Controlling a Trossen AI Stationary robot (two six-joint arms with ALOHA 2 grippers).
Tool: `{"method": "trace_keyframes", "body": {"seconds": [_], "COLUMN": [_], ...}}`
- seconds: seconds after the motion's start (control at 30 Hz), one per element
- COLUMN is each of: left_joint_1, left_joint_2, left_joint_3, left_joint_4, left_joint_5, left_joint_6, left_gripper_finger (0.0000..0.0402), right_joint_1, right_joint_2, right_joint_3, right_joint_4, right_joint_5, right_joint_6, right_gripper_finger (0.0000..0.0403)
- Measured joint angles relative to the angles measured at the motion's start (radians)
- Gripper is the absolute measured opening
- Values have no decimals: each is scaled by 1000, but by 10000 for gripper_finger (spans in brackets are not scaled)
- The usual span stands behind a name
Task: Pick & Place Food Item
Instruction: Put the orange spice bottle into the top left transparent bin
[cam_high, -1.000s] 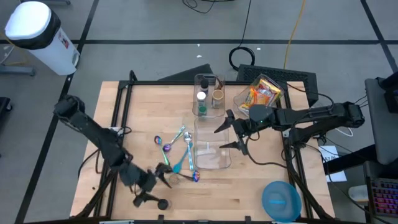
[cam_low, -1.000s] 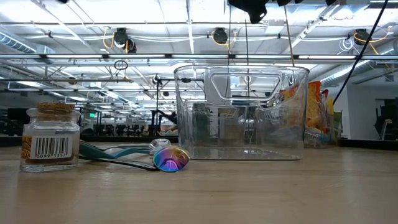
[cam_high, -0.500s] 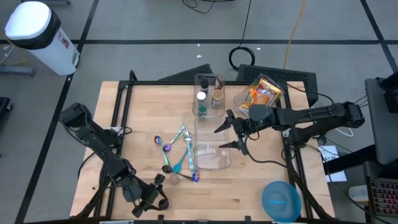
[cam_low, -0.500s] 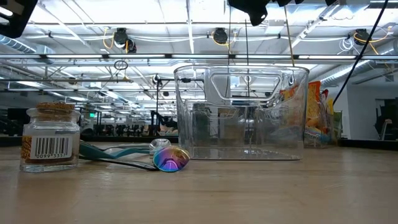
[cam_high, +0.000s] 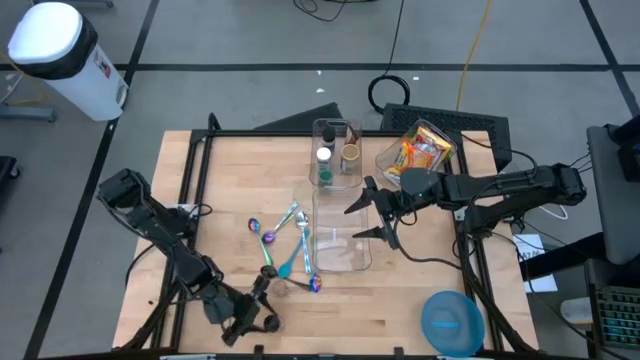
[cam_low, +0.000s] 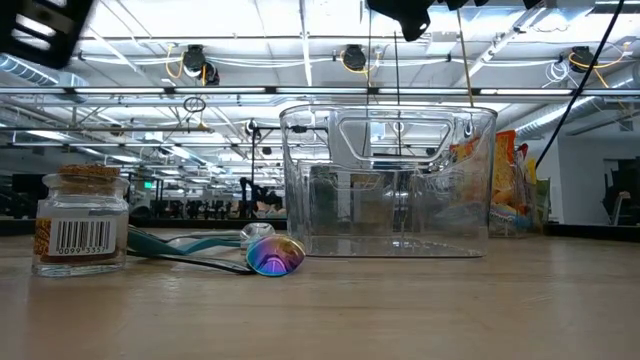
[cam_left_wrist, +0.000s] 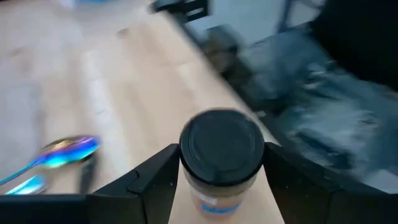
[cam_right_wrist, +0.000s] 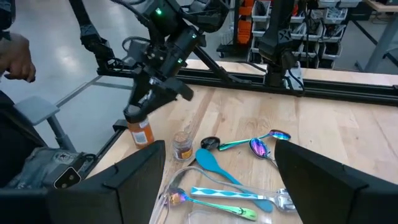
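The left pincer (cam_high: 262, 312) has come down, now gripping a black-lidded jar (cam_left_wrist: 221, 155).

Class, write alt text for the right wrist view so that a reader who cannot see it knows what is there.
Across a wooden table, the left gripper closes around the black lid of an orange-labelled jar standing near the table's edge. Closer in lie a small cork-topped jar and a cluster of iridescent and teal spoons, seen between the right gripper's open fingers.
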Motion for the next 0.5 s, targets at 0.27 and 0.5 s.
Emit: {"method": "trace_keyframes", "body": {"seconds": [0.27, 0.5], "left_joint_1": [55, 109], "left_joint_2": [-2, 0], "left_joint_3": [0, -1], "left_joint_4": [-21, -63], "left_joint_5": [-19, -35], "left_joint_6": [-46, -214], "left_gripper_finger": [226, 267], "right_joint_1": [0, 0], "right_joint_2": [0, 0], "right_joint_3": [0, 0], "right_joint_4": [0, 0], "right_joint_5": [0, 0], "right_joint_6": [0, 0], "right_gripper_finger": [293, 293]}}
